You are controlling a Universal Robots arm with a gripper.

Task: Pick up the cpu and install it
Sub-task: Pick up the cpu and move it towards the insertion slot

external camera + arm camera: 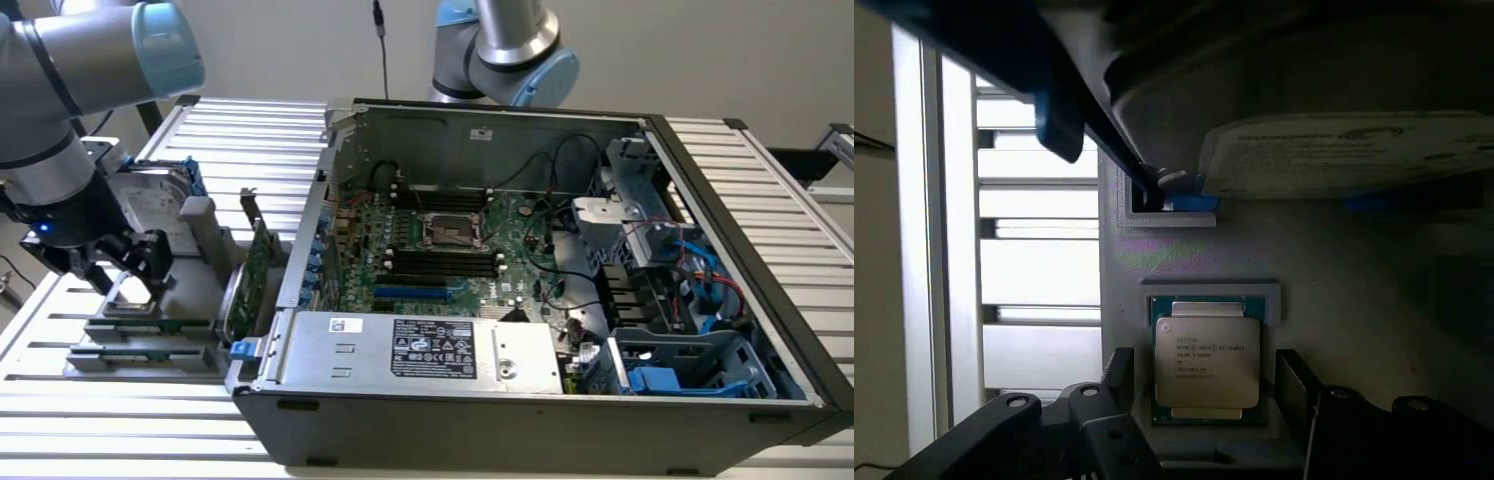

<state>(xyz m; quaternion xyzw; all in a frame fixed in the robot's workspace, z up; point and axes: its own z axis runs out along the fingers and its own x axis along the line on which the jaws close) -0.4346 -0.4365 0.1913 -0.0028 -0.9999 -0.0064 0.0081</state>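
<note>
Exterior view: gripper [127,268] hangs low over a grey holder [134,340], which stands at 9 o'clock of the open computer case [534,420], on the exterior view's left. Fingers [154,262] spread. The pale patch between them is probably the cpu [131,291], but the view there is poor. Hard drive [150,200] sits at 12 o'clock of the gripper. Upright green cards [248,270] stand at 3 o'clock of it, between gripper and case. Socket [451,232] lies near the middle of the board inside the case.

Wrist view: cpu [1207,362] lies flat in a square recess of the grey holder [1354,300], printed silver top facing the camera. Gripper [1207,375] straddles it with one finger on each side. Fingers [1119,375] are spread wide, with a gap to each chip edge, pinching nothing. Hard drive [1354,155] lies beyond the recess
</note>
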